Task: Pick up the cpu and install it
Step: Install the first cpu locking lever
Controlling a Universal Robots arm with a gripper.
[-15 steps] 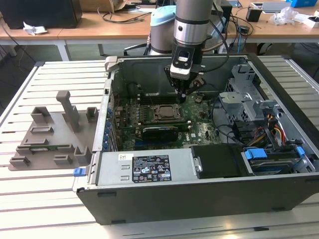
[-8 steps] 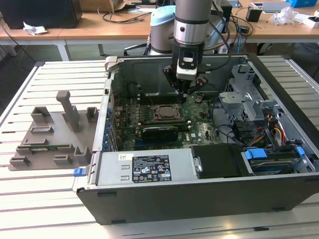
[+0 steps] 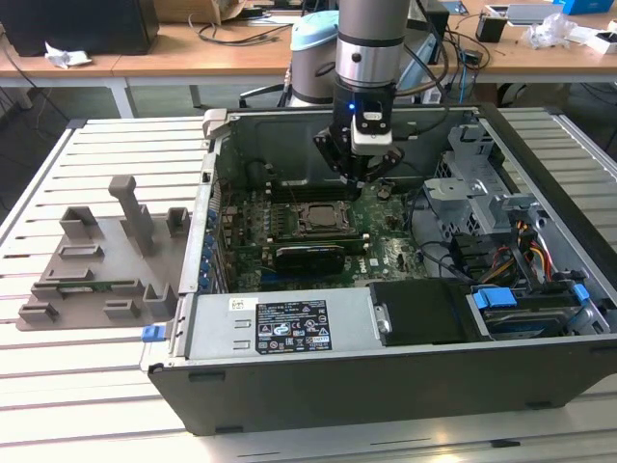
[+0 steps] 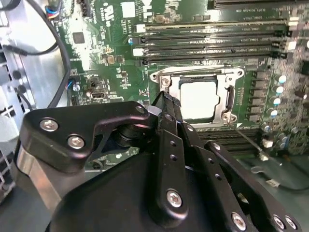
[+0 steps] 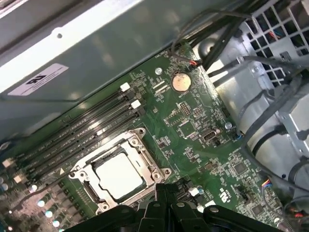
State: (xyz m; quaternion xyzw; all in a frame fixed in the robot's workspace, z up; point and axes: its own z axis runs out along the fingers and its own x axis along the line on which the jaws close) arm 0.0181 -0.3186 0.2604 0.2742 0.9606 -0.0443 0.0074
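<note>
Your cpu (image 4: 199, 99) already sits flat in the socket (image 4: 195, 97), with the gripper (image 4: 165, 99) closed and empty just beside it at 9 o'clock in the second wrist view, so I judge the placing step done.

cpu (image 5: 118, 175) top: pale matt metal. Socket frame (image 5: 145, 159): bright glossy metal. Motherboard (image 5: 193, 140): green, slightly glossy. Gripper (image 4: 166, 104) links: matt black, shiny screw heads. Tray (image 3: 96, 265): matt grey plastic. Case (image 3: 386, 376): dull grey sheet metal.
</note>
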